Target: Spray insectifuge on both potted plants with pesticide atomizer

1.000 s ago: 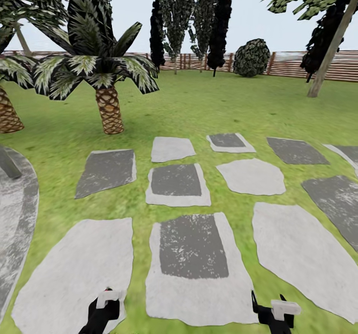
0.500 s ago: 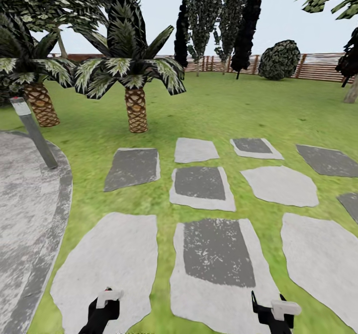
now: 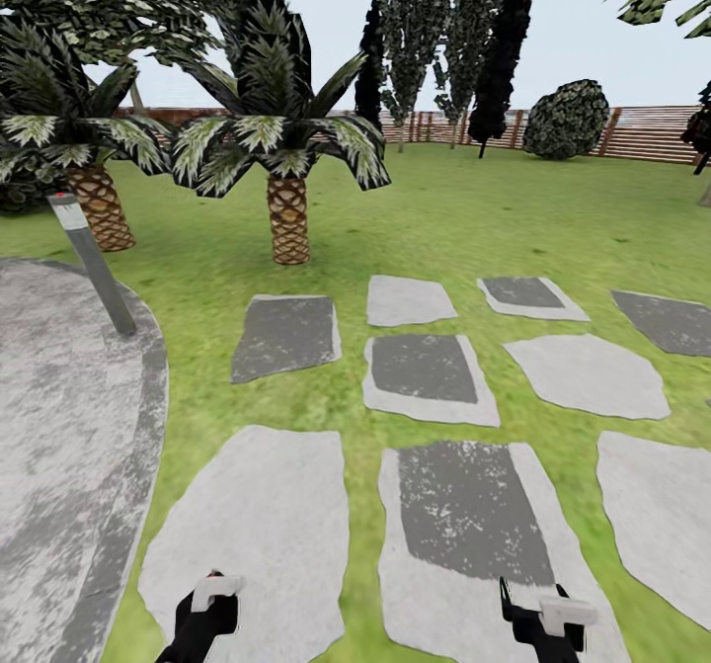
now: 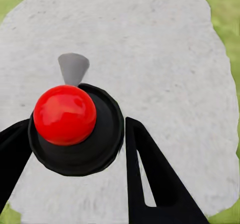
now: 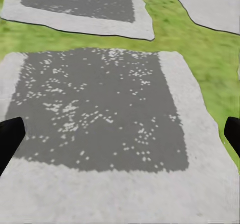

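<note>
While the robot faces out across the garden (image 3: pixel 444 218), a round grey patio (image 3: pixel 69 426) curves along the far left of the head view, with a slanted grey post (image 3: pixel 94 268) tipped in red at its edge. Behind the post stand two palm-like shrubs (image 3: pixel 286 149) with striped leaves, rooted in the green lawn. Further right, grey and white stepping stones (image 3: pixel 425 372) lie in rows across the grass, and a brown slatted fence (image 3: pixel 642 129) closes off the back, with a rounded bush (image 3: pixel 565 120) in front of it.

Low in the head view, the left gripper (image 3: pixel 205 623) hangs over a pale stone (image 3: pixel 257 535). Seen from its wrist, a round black cap with a red ball (image 4: pixel 65 115) on top sits right between the two black fingers (image 4: pixel 150 184) of that gripper (image 4: pixel 75 124), above the same pale stone (image 4: pixel 150 48). One finger appears to touch the cap and the other lies just beside it; I cannot tell whether the jaws are clamped on it. Nor can I tell whether this is the pesticide atomizer.

The right gripper (image 3: pixel 538 628) hangs over a dark-centred stone (image 3: pixel 474 515). From its wrist, the fingers (image 5: pixel 7 139) sit at opposite edges, jaws spread wide, with nothing between them but that stone (image 5: pixel 100 108) below.
</note>
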Available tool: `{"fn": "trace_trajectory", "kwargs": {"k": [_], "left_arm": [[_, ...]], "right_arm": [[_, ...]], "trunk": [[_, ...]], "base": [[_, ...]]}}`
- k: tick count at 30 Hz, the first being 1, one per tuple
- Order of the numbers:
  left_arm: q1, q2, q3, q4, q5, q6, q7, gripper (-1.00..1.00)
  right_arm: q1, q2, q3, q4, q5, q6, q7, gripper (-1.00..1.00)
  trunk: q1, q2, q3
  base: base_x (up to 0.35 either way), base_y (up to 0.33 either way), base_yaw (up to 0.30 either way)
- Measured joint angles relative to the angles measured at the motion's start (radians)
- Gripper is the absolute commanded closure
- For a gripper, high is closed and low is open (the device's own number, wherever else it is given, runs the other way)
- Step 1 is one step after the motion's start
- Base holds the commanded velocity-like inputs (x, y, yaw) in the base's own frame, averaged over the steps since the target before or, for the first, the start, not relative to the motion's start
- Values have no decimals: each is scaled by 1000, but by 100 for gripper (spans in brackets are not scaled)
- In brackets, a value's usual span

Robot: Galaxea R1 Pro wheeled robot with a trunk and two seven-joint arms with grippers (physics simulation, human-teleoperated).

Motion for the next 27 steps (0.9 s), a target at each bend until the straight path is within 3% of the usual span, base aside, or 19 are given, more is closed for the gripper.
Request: {"fn": "trace_trajectory", "kwargs": {"k": [8,27], "left_arm": [[1,0,0,0,0,0,0,100],[1,0,0,0,0,0,0,100]], "right_arm": [[0,0,1,0,0,0,0,-100],[0,0,1,0,1,-1,0,-100]], "trunk": [[0,0,0],[0,0,0]], "base": [[22,233,95],[0,7,273]]}}
